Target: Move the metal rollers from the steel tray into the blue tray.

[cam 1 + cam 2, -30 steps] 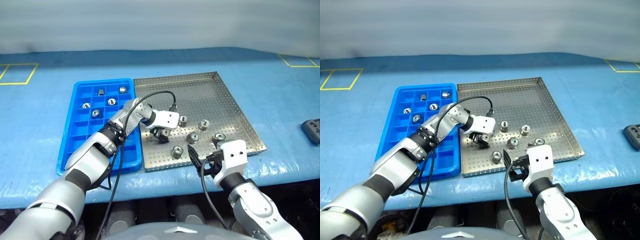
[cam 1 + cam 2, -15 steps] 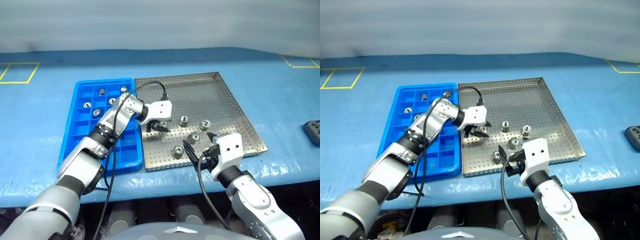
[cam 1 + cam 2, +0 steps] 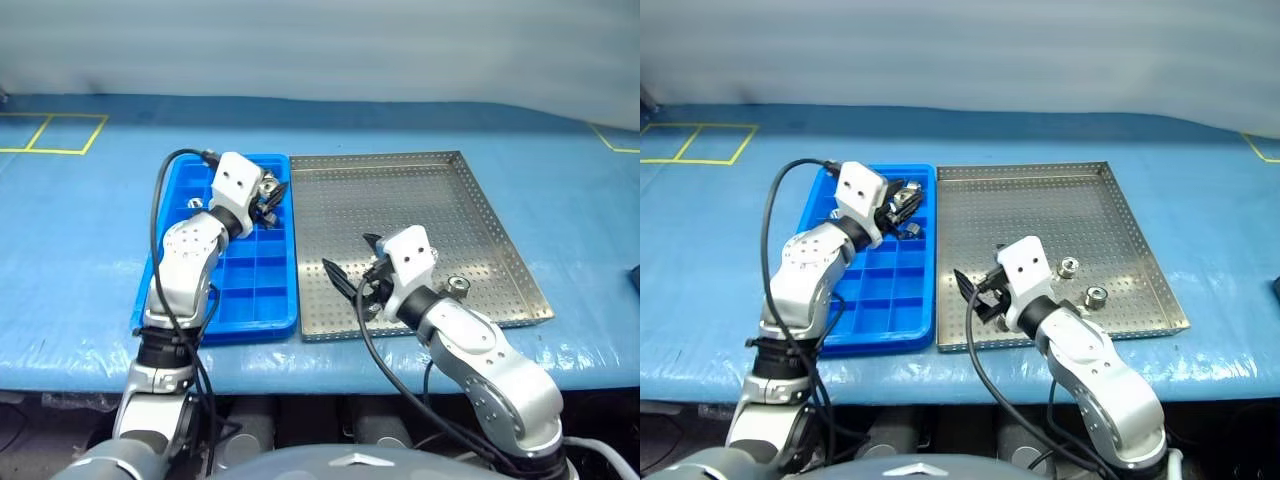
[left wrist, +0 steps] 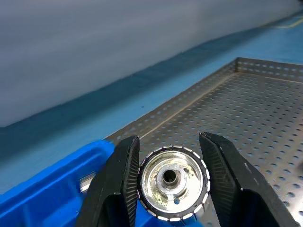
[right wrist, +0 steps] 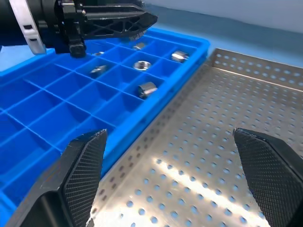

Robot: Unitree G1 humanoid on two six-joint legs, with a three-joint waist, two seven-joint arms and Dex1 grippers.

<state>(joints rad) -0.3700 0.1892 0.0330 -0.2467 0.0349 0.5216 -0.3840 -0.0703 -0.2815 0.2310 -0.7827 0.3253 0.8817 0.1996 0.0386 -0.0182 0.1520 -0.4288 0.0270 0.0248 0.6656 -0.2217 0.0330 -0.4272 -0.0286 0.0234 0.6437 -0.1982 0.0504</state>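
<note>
Since the earlier frame, the left tool (image 4: 169,177) had left the steel tray (image 3: 420,200) and swung over the blue tray (image 3: 255,290), clamped on a roller (image 4: 173,182) held end-on between its fingers, presumably for dropping into a free cell. Other rollers (image 5: 147,89) lay beyond the right tool (image 3: 980,292), which gaped wide and empty over the steel tray's near edge, probably readying its own pick; two rollers (image 3: 1068,267) sat beside it.

Wide bare floor across the far half of the steel tray (image 3: 1040,200), nothing standing there. Near edge crowded: right gripper (image 3: 980,292) low over the near left corner, two rollers (image 3: 1068,267) just right of it. Over the far right cells of the blue tray (image 3: 880,320), left gripper (image 3: 902,197) with a roller (image 4: 173,182) blocking; near cells empty and reachable.
</note>
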